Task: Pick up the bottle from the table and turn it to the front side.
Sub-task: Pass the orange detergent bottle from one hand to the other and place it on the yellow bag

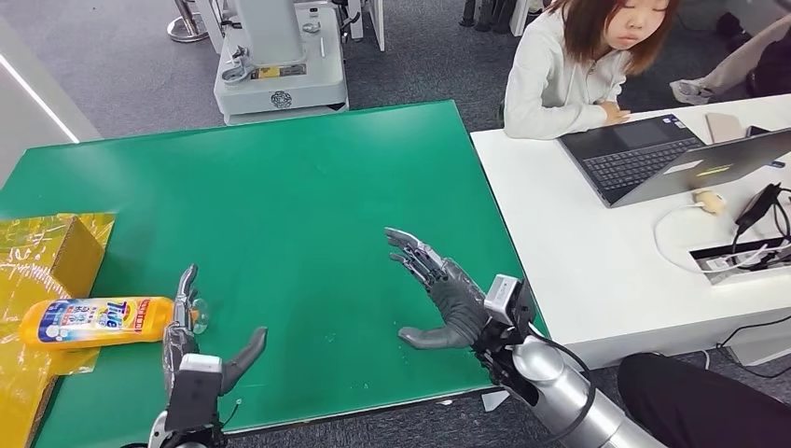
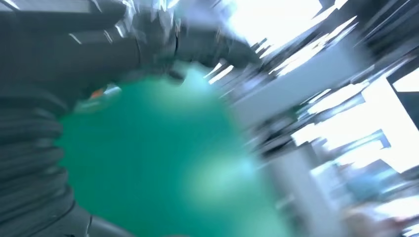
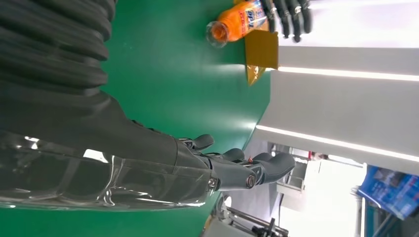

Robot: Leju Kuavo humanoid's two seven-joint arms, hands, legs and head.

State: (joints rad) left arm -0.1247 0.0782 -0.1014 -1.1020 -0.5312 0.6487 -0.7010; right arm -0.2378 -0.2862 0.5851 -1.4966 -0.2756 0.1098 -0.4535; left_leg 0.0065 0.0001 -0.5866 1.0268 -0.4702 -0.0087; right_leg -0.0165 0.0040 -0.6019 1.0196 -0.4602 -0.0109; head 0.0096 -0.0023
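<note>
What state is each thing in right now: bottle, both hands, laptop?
bottle: lying on its side at the green table's left edge, not lifted.
left hand: open, fingers next to the bottle's cap end; contact unclear.
right hand: open, empty, above the table.
laptop: lid open.

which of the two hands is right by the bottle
The left hand: its fingers reach beside the cap end of the orange bottle. The right hand hovers open mid-table.

The orange translucent plastic bottle (image 1: 93,320) with a glossy printed label lies by crinkled, shiny yellow plastic film (image 1: 28,280) on the smooth matt green tabletop (image 1: 298,205), beside a smooth white desk (image 1: 597,261).
</note>
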